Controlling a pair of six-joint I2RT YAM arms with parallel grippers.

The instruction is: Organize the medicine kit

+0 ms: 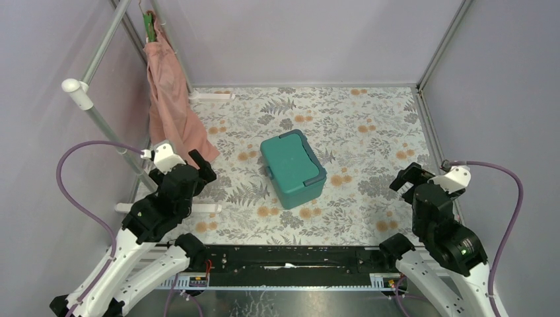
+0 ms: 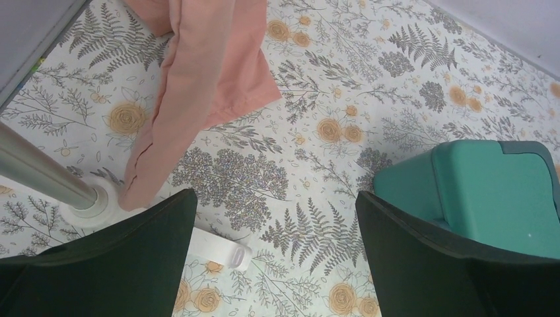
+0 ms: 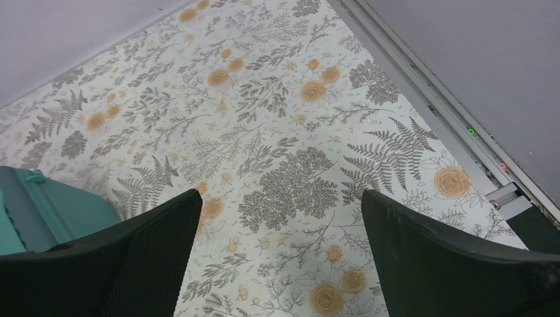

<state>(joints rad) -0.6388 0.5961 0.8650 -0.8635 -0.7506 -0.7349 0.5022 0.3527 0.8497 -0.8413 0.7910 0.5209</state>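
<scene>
The medicine kit point(image 1: 292, 168), a teal-green box with rounded corners, sits upright in the middle of the floral table. Its corner shows at the right of the left wrist view point(image 2: 489, 191) and at the left edge of the right wrist view point(image 3: 46, 208). My left gripper point(image 1: 202, 166) hovers to the left of the kit, open, with only tablecloth between its fingers point(image 2: 276, 218). My right gripper point(image 1: 411, 177) hangs to the right of the kit, also open and empty point(image 3: 280, 218).
A pink cloth point(image 1: 170, 105) hangs from a hanger on the rack at the back left, its hem reaching the table point(image 2: 205, 79). The rack's grey pole point(image 2: 39, 175) and white foot point(image 2: 218, 247) stand beside my left gripper. Grey walls and a rail point(image 3: 429, 99) bound the table.
</scene>
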